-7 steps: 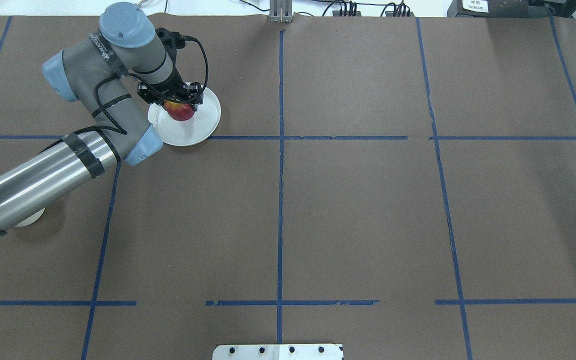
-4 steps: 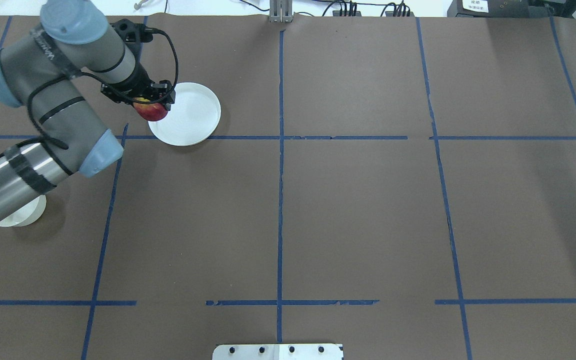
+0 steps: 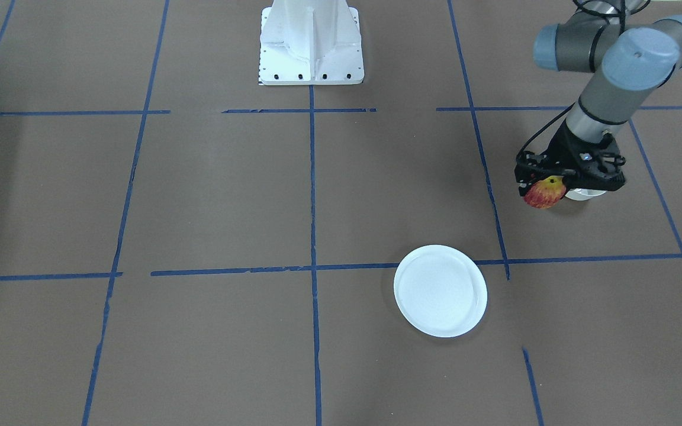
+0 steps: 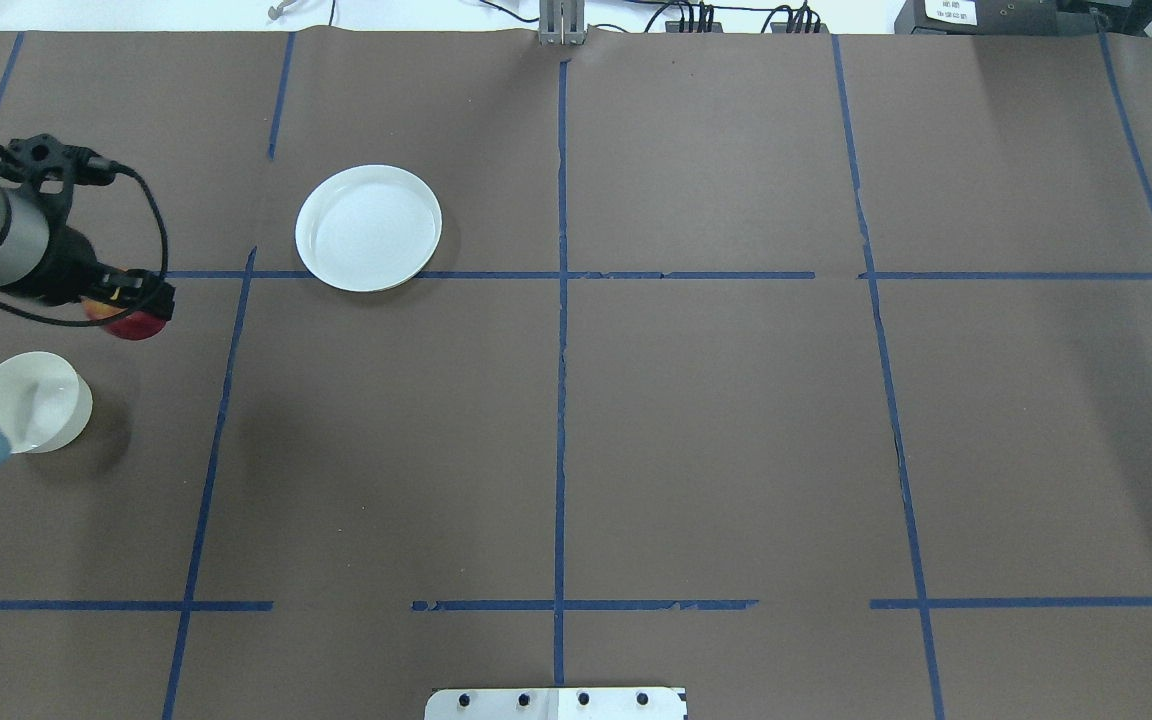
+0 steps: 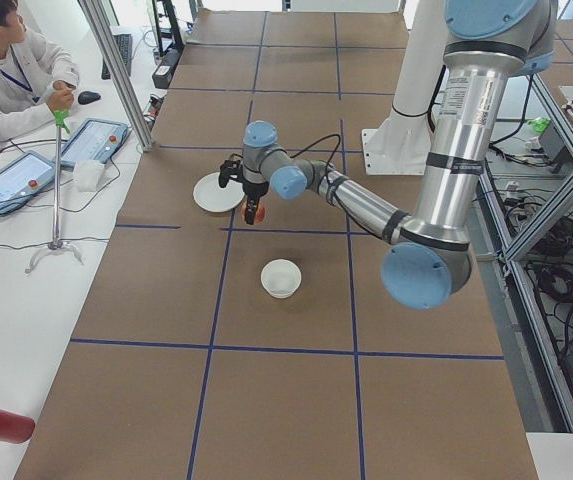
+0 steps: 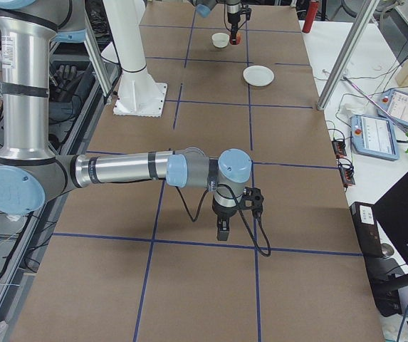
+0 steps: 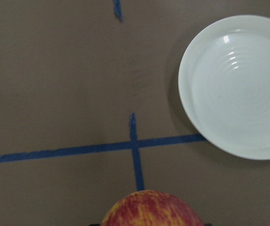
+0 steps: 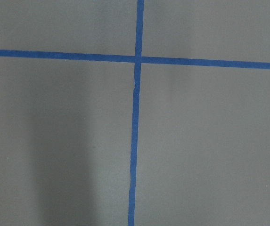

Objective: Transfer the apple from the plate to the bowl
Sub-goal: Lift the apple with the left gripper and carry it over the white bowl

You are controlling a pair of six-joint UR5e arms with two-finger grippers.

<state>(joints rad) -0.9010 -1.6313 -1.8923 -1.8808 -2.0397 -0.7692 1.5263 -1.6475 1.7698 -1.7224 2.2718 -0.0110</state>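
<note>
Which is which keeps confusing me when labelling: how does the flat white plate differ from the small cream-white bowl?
The flat round white plate is wide and shallow; the small cream-white round bowl is narrower and deep. The plate overlaps a blue tape line; the bowl lies clear of the tape. Both are round, upright and empty: the small red apple hangs in the left end effector.

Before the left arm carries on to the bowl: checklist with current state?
1. Grip: left gripper shut on the apple, ok.
2. Lift: apple clear of the plate, which is bare, ok.
3. Target: bowl upright and empty, ok.
4. Alignment: apple above the bowl, not ok; it hangs between plate and bowl.
5. Path: right gripper far off, out of the way, ok; open or shut, cannot tell.
</note>
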